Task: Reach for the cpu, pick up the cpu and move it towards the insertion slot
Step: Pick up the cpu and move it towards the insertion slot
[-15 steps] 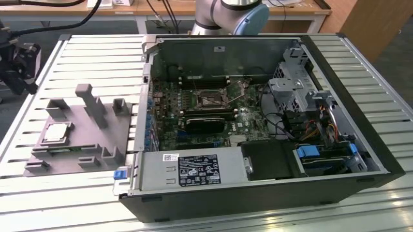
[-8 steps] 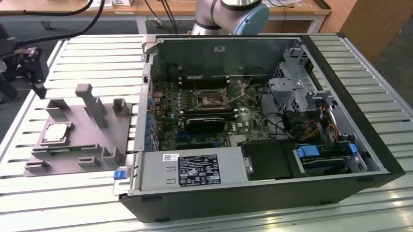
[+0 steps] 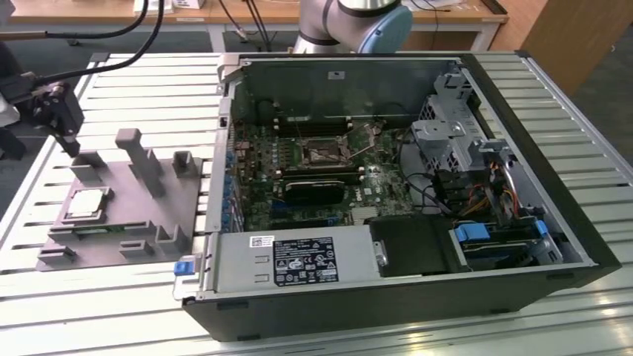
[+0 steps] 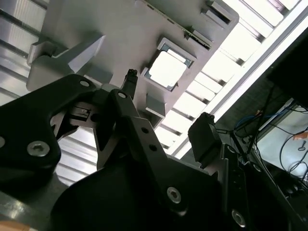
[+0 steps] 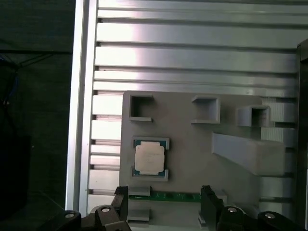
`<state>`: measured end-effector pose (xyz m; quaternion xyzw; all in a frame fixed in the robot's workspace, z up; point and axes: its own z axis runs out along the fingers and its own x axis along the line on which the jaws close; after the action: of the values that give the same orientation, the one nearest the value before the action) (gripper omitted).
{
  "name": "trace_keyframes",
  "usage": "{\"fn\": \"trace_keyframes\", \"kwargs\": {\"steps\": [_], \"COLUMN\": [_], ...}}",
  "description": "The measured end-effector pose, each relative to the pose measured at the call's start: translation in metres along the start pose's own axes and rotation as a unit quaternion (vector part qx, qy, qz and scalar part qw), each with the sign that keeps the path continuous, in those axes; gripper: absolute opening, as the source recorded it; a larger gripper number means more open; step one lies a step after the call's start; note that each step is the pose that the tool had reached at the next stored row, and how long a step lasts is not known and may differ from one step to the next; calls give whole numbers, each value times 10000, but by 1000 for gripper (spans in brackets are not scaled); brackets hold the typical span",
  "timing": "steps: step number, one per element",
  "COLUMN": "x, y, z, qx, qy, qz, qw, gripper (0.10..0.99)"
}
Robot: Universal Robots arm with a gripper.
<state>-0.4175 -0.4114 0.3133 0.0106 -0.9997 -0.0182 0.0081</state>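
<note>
While the gripper [image 5: 163, 193] stands open and empty, one cpu [image 5: 149, 159], silvery-topped and square, lies in one grey tray [image 5: 192, 159].

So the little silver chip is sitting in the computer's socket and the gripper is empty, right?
Not quite. The cpu is not in the insertion slot; it lies in a pocket of the grey tray, as the first wrist view shows. The gripper is indeed empty, its jaws open close to the tray.
</note>
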Motion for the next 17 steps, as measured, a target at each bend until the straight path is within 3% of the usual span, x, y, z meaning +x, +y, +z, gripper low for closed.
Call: {"fn": "trace_keyframes", "kwargs": {"steps": [17], "x": [38], "y": [-20], "z": [309], "qx": [-1], "qy": [37], "qz": [1], "qw": [10000], "gripper": [702]}}
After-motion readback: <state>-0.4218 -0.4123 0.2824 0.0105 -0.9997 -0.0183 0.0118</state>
